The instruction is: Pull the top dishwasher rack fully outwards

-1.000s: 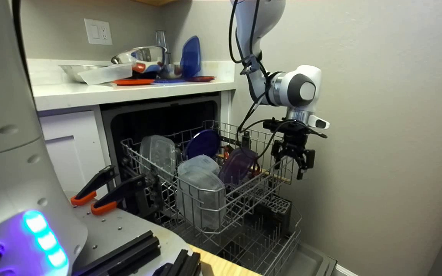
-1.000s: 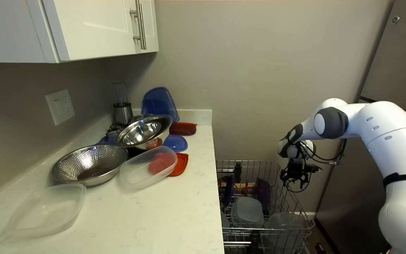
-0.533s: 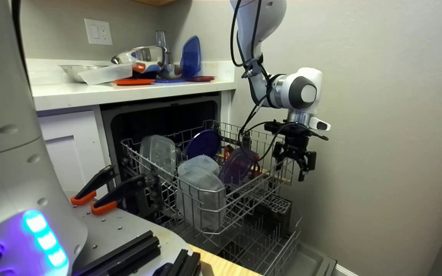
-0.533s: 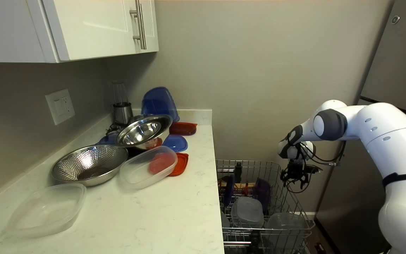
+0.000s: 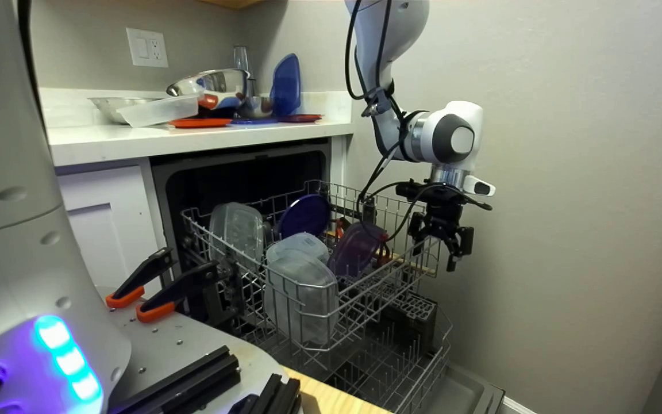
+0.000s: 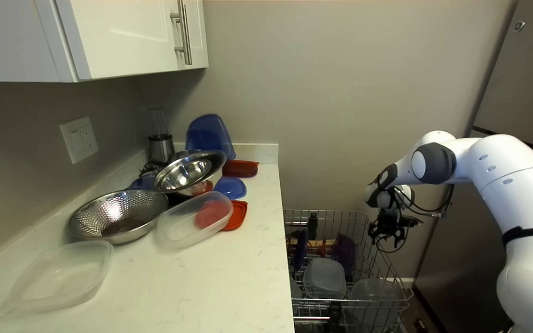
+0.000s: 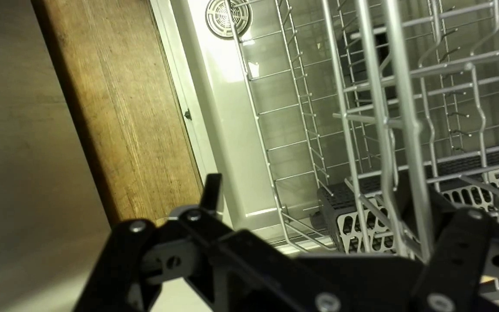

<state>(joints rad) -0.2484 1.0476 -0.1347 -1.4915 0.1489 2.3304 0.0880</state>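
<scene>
The top dishwasher rack (image 5: 310,285), a pale grey wire basket, is slid well out of the dishwasher with containers and lids in it. It also shows in an exterior view (image 6: 354,301) and the wrist view (image 7: 410,125). My gripper (image 5: 435,254) points down at the rack's outer front corner by the wall. It is open, one finger on the rack's inner side and one outside the front rail. It also shows in an exterior view (image 6: 389,237). In the wrist view the jaws (image 7: 312,203) stand apart with rack wires near the right finger. Whether the finger touches the wire is unclear.
The rack holds a clear container (image 5: 302,305), a blue lid (image 5: 305,217) and a purple lid (image 5: 355,250). Below are the lower rack with a black cutlery basket (image 5: 417,315) and the open door (image 5: 477,397). A wall and a fridge (image 6: 461,240) stand close by.
Between one second and half a second ago my gripper moved slightly down and outward. It has held still since. The rack shows no visible movement.
</scene>
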